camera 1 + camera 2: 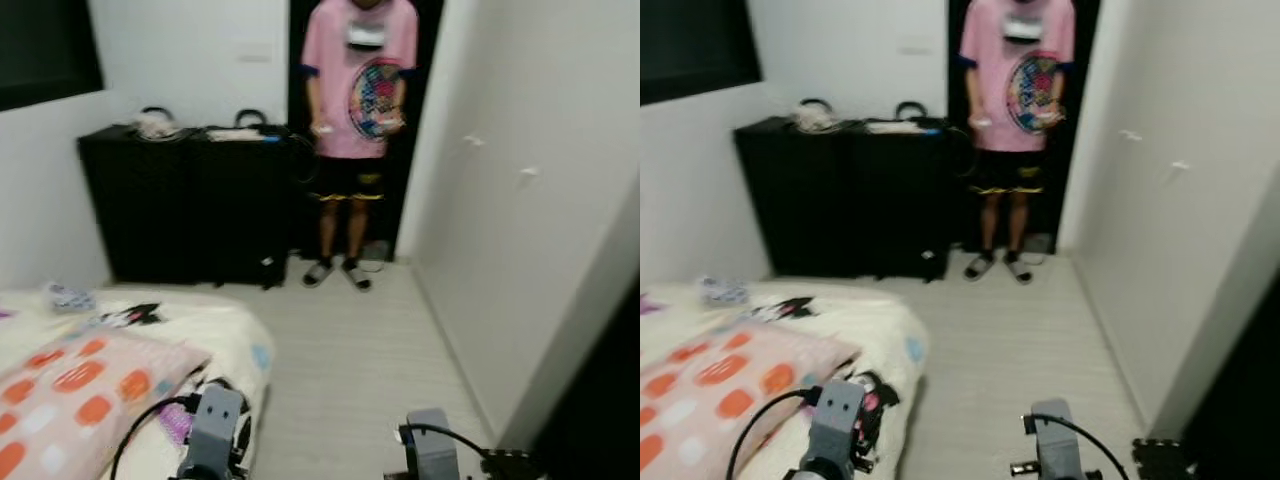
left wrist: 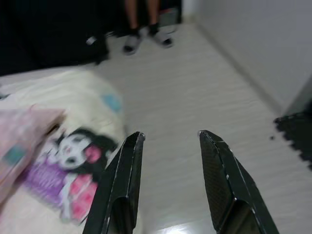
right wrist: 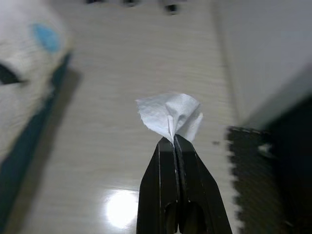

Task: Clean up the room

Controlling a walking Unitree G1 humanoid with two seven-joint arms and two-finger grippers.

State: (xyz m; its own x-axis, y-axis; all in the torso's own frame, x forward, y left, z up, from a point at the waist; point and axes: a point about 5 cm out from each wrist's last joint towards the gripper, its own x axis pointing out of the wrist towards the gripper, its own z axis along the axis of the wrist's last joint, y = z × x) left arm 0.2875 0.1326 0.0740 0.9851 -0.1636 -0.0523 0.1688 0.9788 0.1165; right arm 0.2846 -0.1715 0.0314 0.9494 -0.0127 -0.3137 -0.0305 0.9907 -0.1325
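Note:
In the right wrist view my right gripper (image 3: 173,139) is shut on a crumpled white tissue (image 3: 169,115), held above the pale wood floor (image 3: 122,78). My left gripper (image 2: 170,139) is open with nothing between its fingers, hovering beside the corner of the bed (image 2: 63,112). Both wrists (image 1: 213,425) (image 1: 432,445) show at the bottom of the eye views. On the bed lie a pink pillow with orange spots (image 1: 70,390) and a small patterned bundle (image 1: 68,296).
A person in a pink shirt (image 1: 358,80) stands in the dark doorway ahead. A black cabinet (image 1: 190,200) with bags on top lines the far wall. White wardrobe doors (image 1: 520,250) run along the right. A black foam mat (image 3: 263,175) lies at the right.

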